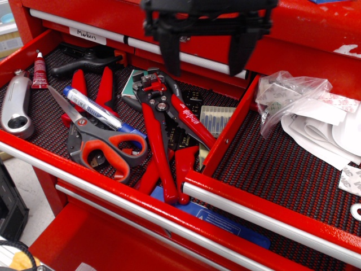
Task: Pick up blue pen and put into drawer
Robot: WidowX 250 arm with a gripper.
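Observation:
The blue pen (93, 107) lies in the left drawer of red-handled tools, slanting from upper left to lower right, its lower end under the scissors (96, 144). My gripper (206, 70) is black, open and empty, hanging high at the top middle above the red wire strippers (169, 127), well to the right of the pen. The drawer (282, 169) with the dark mesh liner is open at the right, holding white papers (324, 132) and a clear plastic bag (287, 93).
In the left drawer lie a silver utility knife (16, 107), a small red-and-white tube (39, 70), red pliers (104, 84), a clear bit case (217, 118) and a black tool (84, 62). A closed drawer with a lock (182, 34) is behind.

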